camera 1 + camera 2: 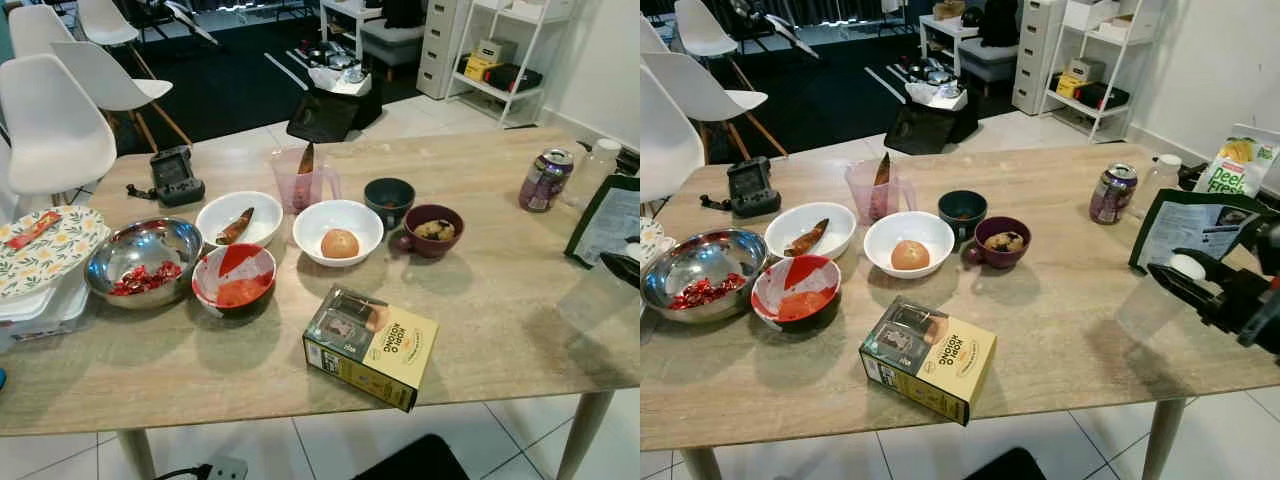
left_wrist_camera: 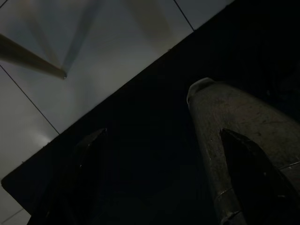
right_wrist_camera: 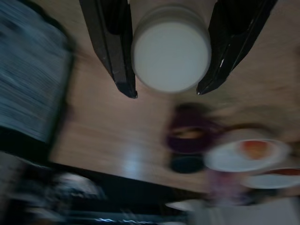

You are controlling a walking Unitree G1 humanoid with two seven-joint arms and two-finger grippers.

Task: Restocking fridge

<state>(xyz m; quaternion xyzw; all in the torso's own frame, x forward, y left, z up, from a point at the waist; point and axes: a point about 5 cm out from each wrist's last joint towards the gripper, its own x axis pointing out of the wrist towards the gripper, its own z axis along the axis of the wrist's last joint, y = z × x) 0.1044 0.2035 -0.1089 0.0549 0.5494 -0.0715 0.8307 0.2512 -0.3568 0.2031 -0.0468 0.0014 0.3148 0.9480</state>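
- Left eye view: looking down on the wooden table [image 1: 500, 300], everything spread out in a loose row, probably so each item is easy to pick off one at a time. Steel bowl [image 1: 143, 259] with something red sitting at the left, red-smeared bowl [image 1: 233, 276] beside it, white bowl [image 1: 339, 232] with a round bun-like thing mid-table, purple mug [image 1: 432, 230] just right of that. Yellow box [image 1: 370, 346] lying flat near the front edge, soda can [image 1: 546, 179] standing upright towards the far right.
- Right eye view: right gripper [image 1: 1188, 268] hovering over the table's right edge, gripping a white-capped container [image 1: 1187, 266] tipped sideways, likely being carried off for the fridge. Chip bag [image 1: 1238, 165] propped up behind it.
- Left wrist view: very dark, left gripper [image 2: 159, 178] hanging idle over floor tiles, fingers looking spread apart with nothing between them.
- Right wrist view: blurry, but both black fingers [image 3: 112, 47] squeezing the round white cap [image 3: 171, 55] from either side, table and bowls smeared beyond.
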